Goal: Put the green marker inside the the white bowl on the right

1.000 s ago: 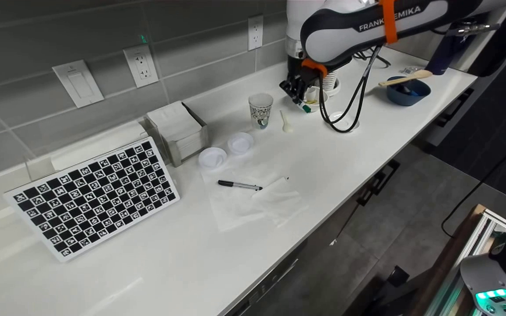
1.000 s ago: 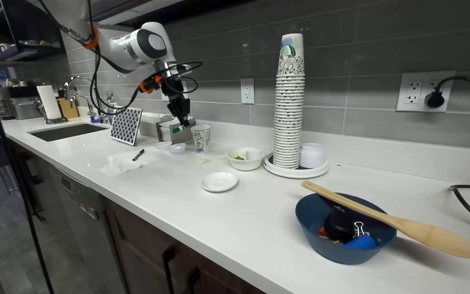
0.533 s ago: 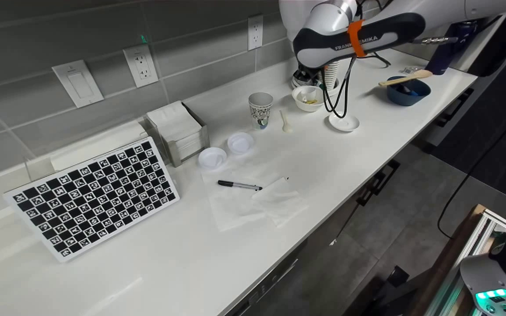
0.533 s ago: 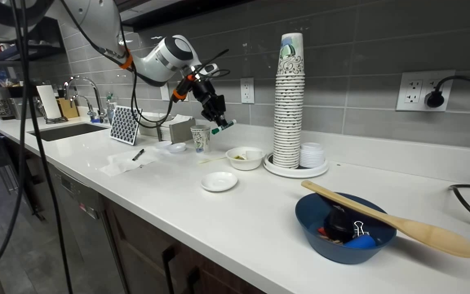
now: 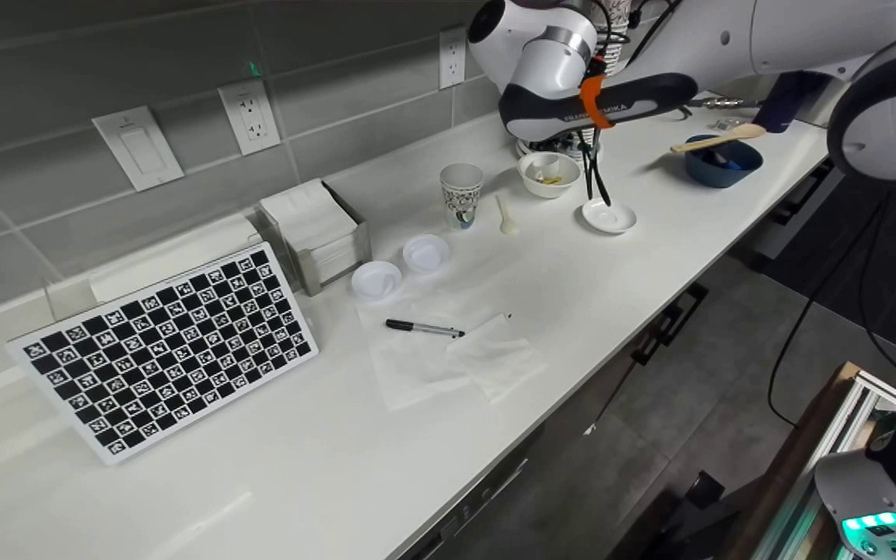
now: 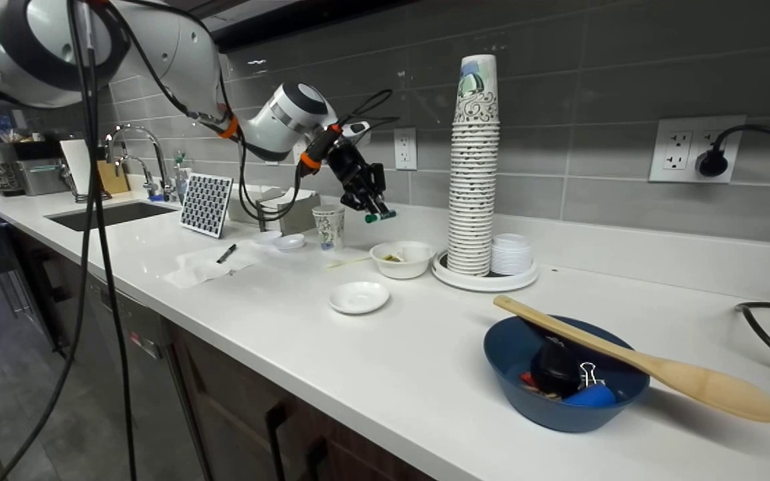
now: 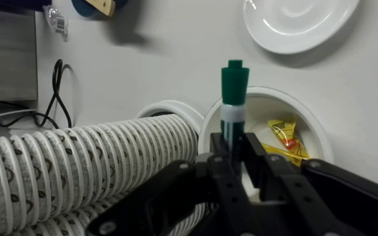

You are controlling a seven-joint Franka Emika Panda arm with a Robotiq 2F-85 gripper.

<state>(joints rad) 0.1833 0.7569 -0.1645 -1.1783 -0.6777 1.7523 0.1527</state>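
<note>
My gripper (image 7: 236,142) is shut on the green marker (image 7: 234,88), whose green cap points up in the wrist view. The marker also shows in an exterior view (image 6: 379,216), held sideways in the gripper (image 6: 373,206) above the counter. The white bowl (image 6: 404,270) stands below and slightly right of the marker there, with a clear gap between them. In the wrist view the white bowl (image 7: 313,121) lies behind the marker and fingers, with yellow packets inside. The bowl also shows in an exterior view (image 5: 545,190), where the arm hides the gripper and marker.
A tall stack of paper cups (image 6: 474,194) stands close beside the bowl on a round white tray (image 6: 485,283). A flat white saucer (image 6: 359,298) lies in front. A single paper cup (image 6: 329,227), a black marker (image 5: 423,327) and a blue bowl (image 6: 559,417) with a wooden spoon are also there.
The arm has carried the green marker from near the single paper cup toward the cup stack to above the white bowl, at about the same height. The gripper has stayed shut on the marker.
</note>
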